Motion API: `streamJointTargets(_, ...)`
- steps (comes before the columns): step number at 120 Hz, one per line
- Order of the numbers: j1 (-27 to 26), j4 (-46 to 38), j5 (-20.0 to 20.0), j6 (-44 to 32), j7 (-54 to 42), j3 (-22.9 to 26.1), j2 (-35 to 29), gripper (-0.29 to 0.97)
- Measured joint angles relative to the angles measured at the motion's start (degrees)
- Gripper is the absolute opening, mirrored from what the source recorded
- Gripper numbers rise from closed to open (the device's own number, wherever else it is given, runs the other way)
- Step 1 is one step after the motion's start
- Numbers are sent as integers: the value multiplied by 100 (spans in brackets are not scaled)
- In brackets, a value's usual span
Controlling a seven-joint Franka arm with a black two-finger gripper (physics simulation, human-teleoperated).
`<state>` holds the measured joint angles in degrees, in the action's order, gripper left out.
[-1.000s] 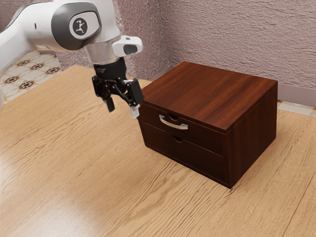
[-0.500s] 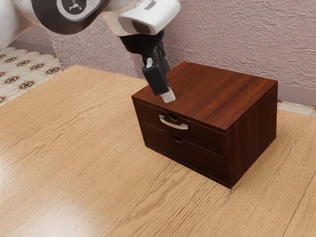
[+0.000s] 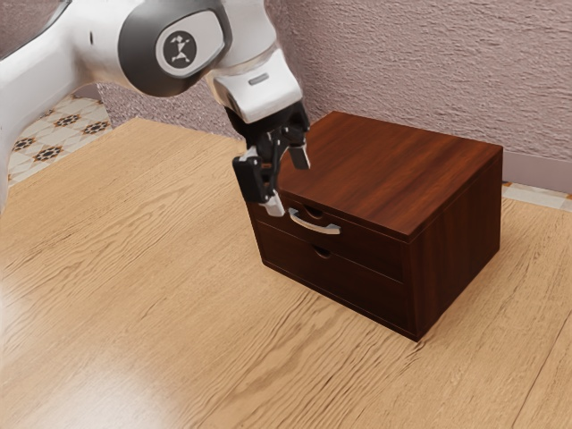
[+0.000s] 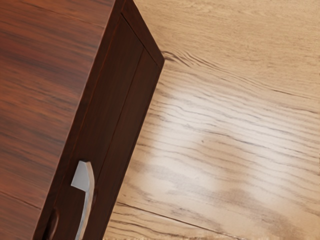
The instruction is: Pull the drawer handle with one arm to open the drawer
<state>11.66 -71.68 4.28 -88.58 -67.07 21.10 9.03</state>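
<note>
Dark wooden cabinet (image 3: 384, 170) sits on the light wood surface (image 3: 134, 295), toward the exterior view's right, with the far textured wall (image 3: 429, 63) behind it. It has two drawers stacked on the near face. The upper drawer (image 3: 366, 241) carries a curved silver handle (image 3: 314, 223). The lower drawer (image 3: 353, 281) is below it. We read both fronts as flush with the cabinet body, so the upper drawer is shut.

The white arm (image 3: 134, 45) comes in from the exterior view's upper left. The black gripper (image 3: 286, 181) hangs at the cabinet's near top corner on the exterior view's left, just beside the handle's end. We see its fingers spread apart with nothing clamped between them. One fingertip (image 3: 276, 206) is in front of the upper drawer face close to the handle, the other (image 3: 301, 155) over the cabinet top. We cannot tell whether either touches the wood.

In the wrist view the cabinet (image 4: 40, 75) edge, the handle (image 4: 84, 195) and the surface (image 4: 240, 125) lie under the hand.
</note>
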Motion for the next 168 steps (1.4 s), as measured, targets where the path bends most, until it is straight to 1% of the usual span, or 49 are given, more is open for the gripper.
streamJointTargets(17,-55,-490,-14,-142,-477,-288,-6,68)
streamJointTargets(31,-92,-823,14,-339,-796,-353,-93,68)
streamJointTargets(45,-147,-1430,31,-747,-1055,-365,-442,68)
streamJointTargets(57,-273,-1958,30,-1194,-1237,-535,-728,68)
streamJointTargets(68,-375,-2289,13,-1665,-1376,-671,-811,68)
streamJointTargets(80,-412,-2417,-7,-2060,-1505,-737,-834,68)
streamJointTargets(92,-718,-2474,-17,-2314,-1614,-1079,-871,68)
streamJointTargets(102,-786,-2692,-20,-2540,-1691,-1187,-1008,68)
streamJointTargets(127,-768,-3075,-23,-3033,-1844,-1239,-1227,68)
streamJointTargets(168,-745,-3282,-24,-3461,-2000,-1257,-1173,68)
